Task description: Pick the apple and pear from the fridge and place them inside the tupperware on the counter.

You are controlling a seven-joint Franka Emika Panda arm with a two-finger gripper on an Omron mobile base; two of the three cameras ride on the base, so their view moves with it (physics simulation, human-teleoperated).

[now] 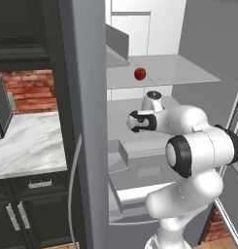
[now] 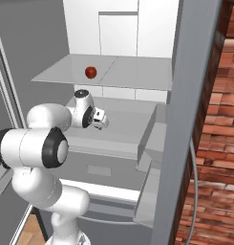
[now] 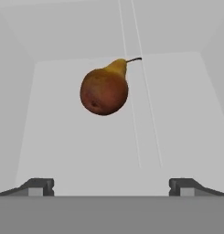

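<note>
Arm point(image 1: 188, 146) folded — fingers point(image 3: 40, 186) wide apart

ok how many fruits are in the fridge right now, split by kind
apple: 1, bright red, on the upper glass shelf
pear: 1, brownish with a short stem, lying ahead of the open gripper
total: 2 fruits in the fridge

Matt brownish-red pear point(image 3: 104, 91) on the fridge's clear glass shelf point(image 3: 86, 137).
</note>
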